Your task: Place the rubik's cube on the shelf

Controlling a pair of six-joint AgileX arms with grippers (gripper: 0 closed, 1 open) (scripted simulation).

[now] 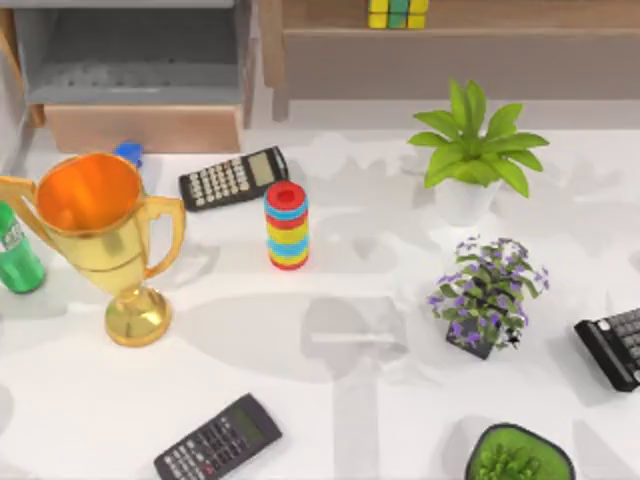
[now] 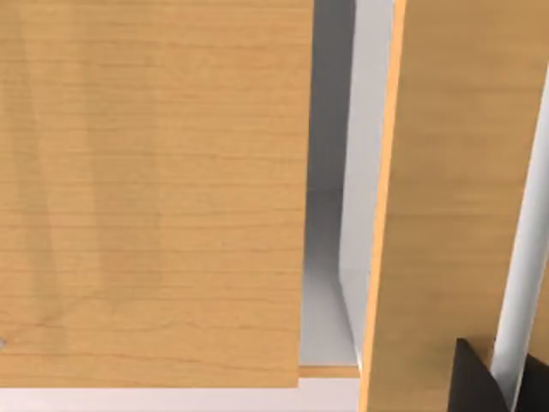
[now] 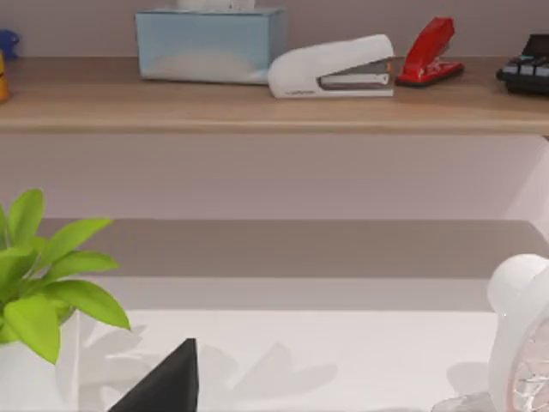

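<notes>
Fingers: around a handle on the left arm, can't tell on the right. The left wrist view catches both dark tips of the left gripper (image 2: pixel 480 382), one on each side of a pale bar handle, against light wood panels; the right wrist view catches just a dark wedge of the right gripper (image 3: pixel 163 382) low over the white tabletop (image 1: pixel 330 410). The right view shows no gap or anything held. Landmark for everything below: the ring stack (image 1: pixel 287 226), mid-tabletop. The rubik's cube (image 1: pixel 398 12) is far behind it and a bit right, sitting on the shelf (image 1: pixel 500 14), yellow and green tiles visible, cut off by the frame edge. Looks seated on the board, not hanging off the front lip. So my read: the place step is done and the right arm is backed off, the left gripper still at the handle. Next move, if any, is just parking clear; nothing needs regrasping unless the cube turns out to be overhanging, which I can't confirm from this crop. Clutter, all relative to the ring stack: calculator (image 1: pixel 233 178) just behind-left, gold trophy (image 1: pixel 105 240) to the left, green bottle (image 1: pixel 15 250) further left at the edge, second calculator (image 1: pixel 218 440) in front-left, leafy plant (image 1: pixel 472 150) right and slightly behind, purple-flower plant (image 1: pixel 487 295) right and in front. The wooden box (image 1: pixel 140 80) sits behind-left. Any retreat path should stay high over the plants.
</notes>
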